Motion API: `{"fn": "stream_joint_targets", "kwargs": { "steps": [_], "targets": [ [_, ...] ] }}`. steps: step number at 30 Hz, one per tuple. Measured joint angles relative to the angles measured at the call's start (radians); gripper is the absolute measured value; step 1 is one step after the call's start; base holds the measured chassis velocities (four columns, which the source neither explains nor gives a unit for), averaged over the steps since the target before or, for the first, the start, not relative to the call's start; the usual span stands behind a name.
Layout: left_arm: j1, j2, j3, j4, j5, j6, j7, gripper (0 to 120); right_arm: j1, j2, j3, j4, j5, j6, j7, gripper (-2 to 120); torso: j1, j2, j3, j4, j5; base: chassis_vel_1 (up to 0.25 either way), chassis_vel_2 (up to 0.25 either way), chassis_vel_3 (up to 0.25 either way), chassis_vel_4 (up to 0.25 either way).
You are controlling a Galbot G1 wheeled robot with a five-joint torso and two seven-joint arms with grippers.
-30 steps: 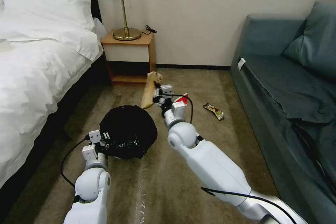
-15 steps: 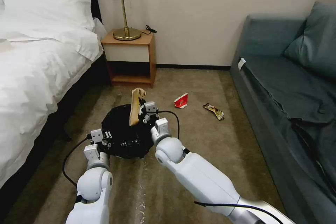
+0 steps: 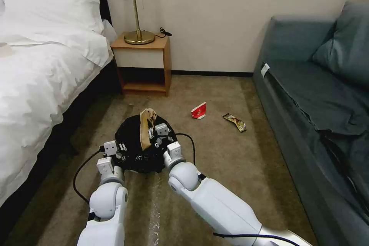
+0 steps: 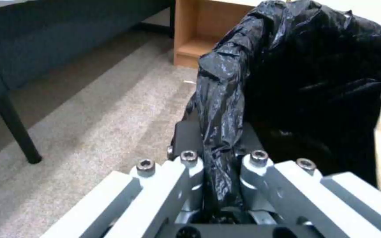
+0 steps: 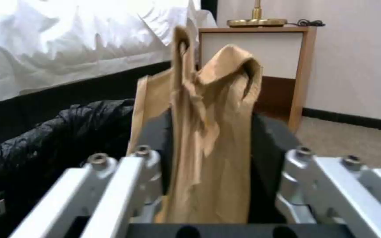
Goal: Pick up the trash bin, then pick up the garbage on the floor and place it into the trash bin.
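- One trash bin [image 3: 134, 150], lined with a black plastic bag [image 4: 314, 72], sits directly ahead of the left hand [image 3: 120, 149]; that hand is clenched on a fold of the bag at the bin's near rim, the plastic pinched between its fingers [image 4: 186, 142].
- One crumpled brown paper bag [image 3: 146, 132] stands upright in the right hand [image 3: 153, 138], which is opening to release it over the open mouth of the bin; in the right wrist view the paper [image 5: 208, 138] rises well above the fingers [image 5: 155, 132].
- Two more pieces of garbage lie on the carpet [image 3: 215, 150], beyond the right hand and off to its right: one red-and-white carton [image 3: 199, 110], and one flat snack wrapper [image 3: 235, 122] farther right of it, apart from each other.
- Beyond both hands stand one wooden nightstand [image 3: 143, 63] with one brass lamp [image 3: 137, 5] on top.
- A bed [image 3: 42, 65] with white linen runs along the left hand's outer side; a grey-blue sofa [image 3: 319, 96] runs along the right hand's outer side.
- The right forearm lies close beside the bin's right edge.
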Motion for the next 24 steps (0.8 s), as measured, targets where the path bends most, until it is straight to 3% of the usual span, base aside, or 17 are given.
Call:
{"fn": "stream_joint_targets", "kwargs": {
  "steps": [3,6,8,11,15,24],
  "targets": [
    [0.0,-0.001,-0.002,0.0,0.0,0.0,0.0,4,0.0,-0.003,-0.003,0.004,0.0,-0.002,0.0,56,0.0,0.0,0.0,-0.0001,0.0,0.0,0.0,0.0,0.0],
    [0.0,-0.001,-0.003,0.0,0.0,0.0,0.0,4,0.0,-0.003,-0.003,0.005,0.0,-0.002,0.0,59,0.0,0.0,0.0,0.0,0.0,0.0,0.0,0.0,0.0],
    [0.0,-0.001,-0.003,0.0,0.001,0.0,-0.002,4,-0.003,-0.004,-0.003,0.008,0.0,-0.002,0.0,73,0.0,0.0,0.0,0.0,0.0,0.0,0.0,0.0,0.0],
    [0.0,-0.002,-0.003,0.0,0.001,0.0,-0.002,4,-0.005,-0.004,-0.004,0.01,-0.001,-0.003,0.0,79,0.0,0.0,0.0,0.0,0.0,0.0,0.0,0.0,0.0],
    [-0.002,-0.002,-0.003,0.0,0.002,0.0,-0.002,4,-0.008,-0.006,-0.005,0.014,-0.001,-0.004,0.0,97,0.0,0.0,0.0,0.0,0.0,0.0,0.0,0.0,0.0],
    [-0.009,0.02,-0.013,0.019,-0.03,-0.008,0.003,4,0.034,-0.059,0.113,0.061,0.0,0.012,0.001,100,0.0,0.0,0.0,0.0002,0.0,0.0,0.0,0.0,0.0]
  ]
}}
